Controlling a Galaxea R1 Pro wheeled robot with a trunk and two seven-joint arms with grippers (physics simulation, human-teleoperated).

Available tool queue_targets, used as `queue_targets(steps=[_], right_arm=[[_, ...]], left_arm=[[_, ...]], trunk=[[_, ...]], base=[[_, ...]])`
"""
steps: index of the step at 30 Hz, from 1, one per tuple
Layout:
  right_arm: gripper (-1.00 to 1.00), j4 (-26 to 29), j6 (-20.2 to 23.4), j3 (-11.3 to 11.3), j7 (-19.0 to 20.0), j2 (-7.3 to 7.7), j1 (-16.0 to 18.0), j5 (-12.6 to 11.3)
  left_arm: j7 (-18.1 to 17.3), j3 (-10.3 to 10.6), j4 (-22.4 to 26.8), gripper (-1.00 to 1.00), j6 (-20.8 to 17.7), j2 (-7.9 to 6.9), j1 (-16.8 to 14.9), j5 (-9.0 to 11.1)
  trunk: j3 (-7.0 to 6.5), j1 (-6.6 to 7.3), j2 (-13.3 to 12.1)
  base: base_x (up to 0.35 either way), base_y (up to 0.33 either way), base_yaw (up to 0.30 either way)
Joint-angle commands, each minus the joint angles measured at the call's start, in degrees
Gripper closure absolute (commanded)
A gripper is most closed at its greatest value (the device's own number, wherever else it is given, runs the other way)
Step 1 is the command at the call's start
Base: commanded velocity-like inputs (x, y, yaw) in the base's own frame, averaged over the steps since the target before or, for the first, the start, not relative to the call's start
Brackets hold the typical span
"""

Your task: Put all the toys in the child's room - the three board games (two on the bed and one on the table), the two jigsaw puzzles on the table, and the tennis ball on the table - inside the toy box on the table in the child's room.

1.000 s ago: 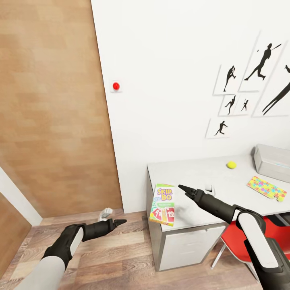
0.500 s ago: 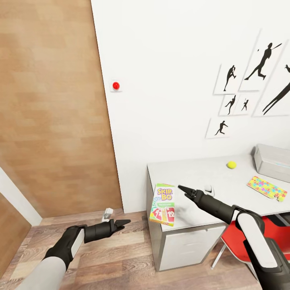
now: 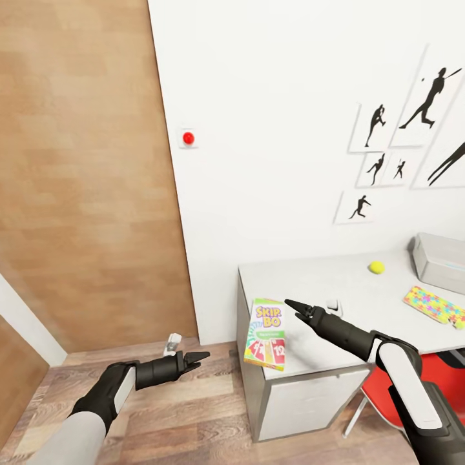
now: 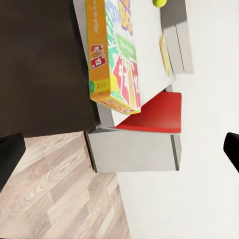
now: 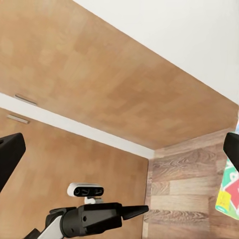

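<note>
The green-yellow-red Skip-Bo board game lies flat on the near left corner of the table, slightly over the left edge. My right gripper hovers just right of it, open and empty. Farther right are the tennis ball, a jigsaw puzzle and the grey toy box. My left gripper hangs open over the floor, left of the table. The left wrist view looks at the board game, the ball and the puzzle between widely spread fingers.
A red chair is tucked under the table beside my right arm. White drawers front the table's left end. A wooden door and white wall stand behind, with wood floor below. The right wrist view shows my left arm.
The whole picture has shifted slightly right and down as the camera moved. My left gripper stayed at about the same height over the floor. The right gripper holds nearly the same pose beside the board game.
</note>
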State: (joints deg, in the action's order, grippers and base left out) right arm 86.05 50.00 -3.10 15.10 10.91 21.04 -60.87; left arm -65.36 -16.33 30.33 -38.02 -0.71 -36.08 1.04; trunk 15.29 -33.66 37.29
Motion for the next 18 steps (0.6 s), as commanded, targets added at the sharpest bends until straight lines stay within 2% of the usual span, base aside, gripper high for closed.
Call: queue_targets(steps=[1, 9, 18], right_arm=[[-1.00, 0.00, 0.25, -0.08, 0.37, -0.01, 0.05, 0.31], [-1.00, -0.56, 0.19, -0.06, 0.37, -0.01, 0.05, 0.40], [-1.00, -0.79, 0.19, -0.06, 0.37, -0.01, 0.05, 0.40]], left_arm=[[-0.13, -0.11, -0.01, -1.00, -0.56, 0.01, -0.04, 0.10], [0.01, -0.11, -0.01, -1.00, -0.56, 0.09, -0.04, 0.11], [0.49, -0.11, -0.22, -1.00, -0.68, 0.17, -0.04, 0.02]], trunk=[[0.08, -0.03, 0.07], [0.08, -0.03, 0.07], [0.08, -0.03, 0.07]], base=[[0.090, 0.052, 0.000], [0.037, 0.023, 0.000], [0.107, 0.106, 0.000]])
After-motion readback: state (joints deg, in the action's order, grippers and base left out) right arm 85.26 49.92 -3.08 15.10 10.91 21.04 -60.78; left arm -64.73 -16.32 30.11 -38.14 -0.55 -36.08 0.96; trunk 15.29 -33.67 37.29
